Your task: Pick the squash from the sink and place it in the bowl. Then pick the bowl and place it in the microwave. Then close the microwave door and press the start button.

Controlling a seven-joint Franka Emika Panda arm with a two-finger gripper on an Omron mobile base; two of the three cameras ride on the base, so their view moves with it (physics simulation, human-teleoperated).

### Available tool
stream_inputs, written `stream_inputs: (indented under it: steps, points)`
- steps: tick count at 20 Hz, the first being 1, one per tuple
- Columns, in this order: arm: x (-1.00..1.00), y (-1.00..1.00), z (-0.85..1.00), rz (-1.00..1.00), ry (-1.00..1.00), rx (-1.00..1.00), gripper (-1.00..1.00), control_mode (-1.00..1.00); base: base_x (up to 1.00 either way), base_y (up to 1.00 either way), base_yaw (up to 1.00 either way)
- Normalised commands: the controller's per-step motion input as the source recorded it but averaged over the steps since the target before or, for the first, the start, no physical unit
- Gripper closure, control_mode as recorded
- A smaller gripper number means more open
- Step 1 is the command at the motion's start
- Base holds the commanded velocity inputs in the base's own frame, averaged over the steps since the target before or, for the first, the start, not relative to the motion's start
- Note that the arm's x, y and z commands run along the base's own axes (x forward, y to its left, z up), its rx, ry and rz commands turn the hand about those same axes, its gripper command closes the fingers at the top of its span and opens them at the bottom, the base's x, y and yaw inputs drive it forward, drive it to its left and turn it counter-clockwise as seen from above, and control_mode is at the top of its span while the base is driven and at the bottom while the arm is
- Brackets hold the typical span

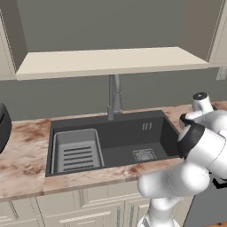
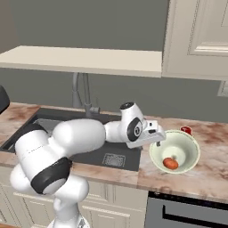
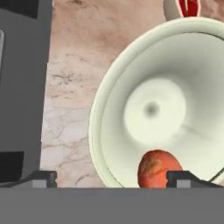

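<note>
The small orange squash lies inside the pale greenish-white bowl, low against its near wall. The bowl stands on the marble counter just right of the dark grey sink. My gripper hangs open over the bowl's sink-side rim, with nothing between its fingers. In the hand view one fingertip is over the counter and the other is beside the squash. The microwave and its door are out of view.
A small red-and-white object sits right behind the bowl. The sink holds a grey slotted rack and a drain grate, with a tall faucet behind. A beige shelf overhangs the counter.
</note>
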Motion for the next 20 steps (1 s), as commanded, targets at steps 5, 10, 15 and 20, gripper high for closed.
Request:
stream_inputs:
  steps: [5, 10, 15, 20]
  points:
    - [0.27, -0.11, -0.19, 0.0, 0.15, -0.01, -1.0, -1.0, 0.0, 0.0, 0.0]
    - [0.0, -0.1, -0.13, 0.0, 0.01, 0.0, -1.0, -1.0, 0.0, 0.0, 0.0]
    - [0.0, -0.34, -0.37, -0.01, 0.0, 0.0, -1.0, -1.0, 0.0, 0.0, 0.0]
    - [0.12, -0.16, -0.46, -0.04, -0.07, 0.0, -1.0, -1.0, 0.0, 0.0, 0.0]
